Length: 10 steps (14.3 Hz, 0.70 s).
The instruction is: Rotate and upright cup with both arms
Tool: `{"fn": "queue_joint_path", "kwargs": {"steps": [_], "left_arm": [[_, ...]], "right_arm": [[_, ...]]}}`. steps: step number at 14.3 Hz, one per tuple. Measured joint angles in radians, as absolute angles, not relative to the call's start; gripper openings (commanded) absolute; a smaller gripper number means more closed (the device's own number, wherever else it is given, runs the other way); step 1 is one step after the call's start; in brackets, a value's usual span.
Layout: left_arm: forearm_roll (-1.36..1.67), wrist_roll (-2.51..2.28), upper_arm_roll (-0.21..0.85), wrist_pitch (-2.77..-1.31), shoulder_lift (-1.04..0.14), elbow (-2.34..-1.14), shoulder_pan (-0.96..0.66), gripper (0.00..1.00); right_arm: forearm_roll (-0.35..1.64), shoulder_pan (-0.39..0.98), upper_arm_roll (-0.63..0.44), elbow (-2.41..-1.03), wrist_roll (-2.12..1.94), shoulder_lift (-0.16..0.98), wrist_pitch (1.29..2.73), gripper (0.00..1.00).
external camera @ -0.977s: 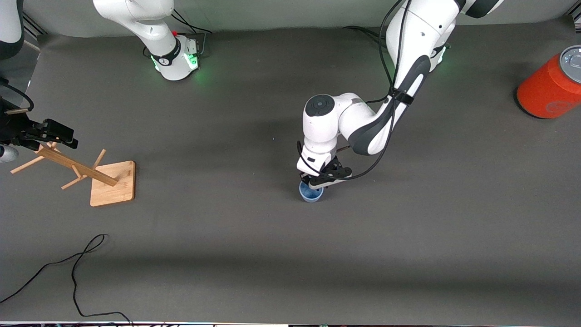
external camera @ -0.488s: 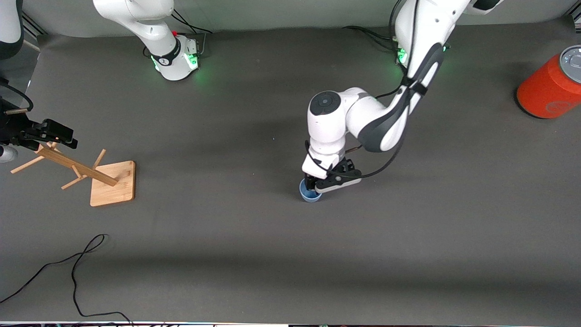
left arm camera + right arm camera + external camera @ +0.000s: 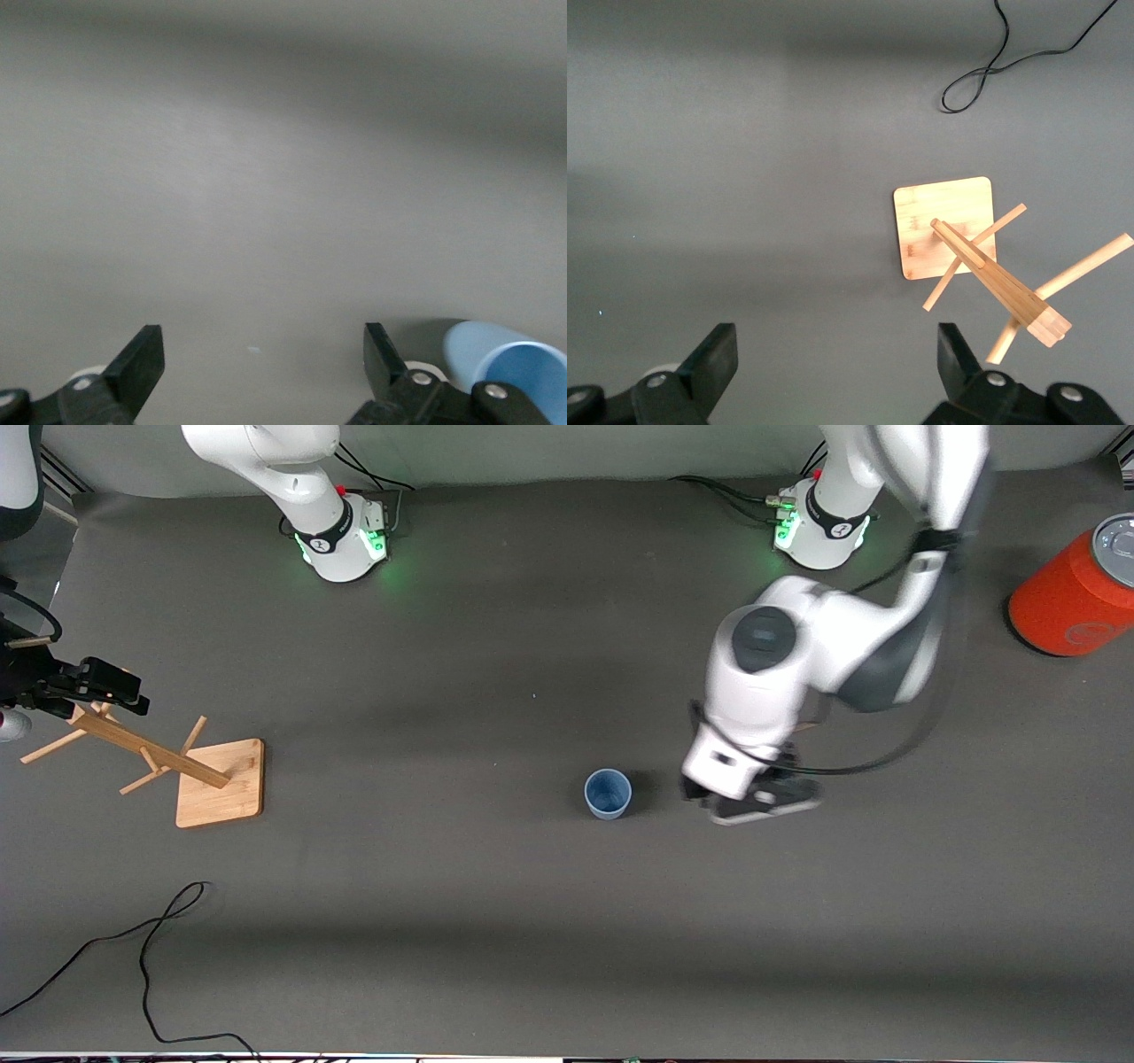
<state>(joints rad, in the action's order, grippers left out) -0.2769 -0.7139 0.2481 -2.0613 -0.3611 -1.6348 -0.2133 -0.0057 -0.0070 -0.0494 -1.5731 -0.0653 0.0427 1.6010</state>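
1. Since 0.5 s ago, left gripper (image 3: 755,802) has released the cup (image 3: 608,794) and shifted off toward the left arm's end of the table; cup has not moved and stands alone.
2. Count, from the right arm's end to the left arm's end in the front view: one black cable (image 3: 146,957), one right gripper (image 3: 84,686), one wooden rack (image 3: 164,766), one cup, one left gripper, one orange can (image 3: 1076,593). Two arms, two green-lit bases (image 3: 341,536) (image 3: 819,527).
3. Cable: loose on the table, nearer the front camera than the rack.
4. Right gripper: at the table's edge over the rack's upper pegs; arm waits. Right wrist view shows both fingers (image 3: 713,359) spread wide with nothing between them, rack (image 3: 970,243) on its square base below.
5. Cup: upright, mouth up, blue inside visible, mid-table, resting on the table surface.
6. Left gripper: high above the table beside the cup, toward the left arm's end, apart from it, not touching. Left wrist view shows fingers (image 3: 137,363) wide apart with only bare table between; cup (image 3: 509,363) sits just outside one finger.
7. Can: at the table edge at the left arm's end, grey lid, upright, well apart from the cup.
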Motion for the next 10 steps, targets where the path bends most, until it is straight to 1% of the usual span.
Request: {"fn": "queue_joint_path", "kwargs": {"steps": [4,7,9,10], "left_arm": [[-0.212,-0.531,0.245,-1.946,-0.297,-1.592,-0.058,1.0],[-0.126,-0.352,0.23,-1.866,-0.259,-1.568,0.016,1.0],[-0.085,-0.252,0.139,-1.832,-0.215,-1.583,-0.008,1.0],[-0.076,-0.195,0.069,-1.827,-0.186,-1.604,-0.045,1.0]], "right_arm": [[-0.006,-0.007,-0.05,-1.573,-0.065,0.043,1.601,1.0],[-0.006,-0.007,-0.05,-1.573,-0.065,0.043,1.601,1.0],[-0.006,-0.007,-0.05,-1.572,-0.065,0.043,1.601,1.0],[-0.006,-0.007,-0.05,-1.572,-0.065,0.043,1.601,1.0]]}}
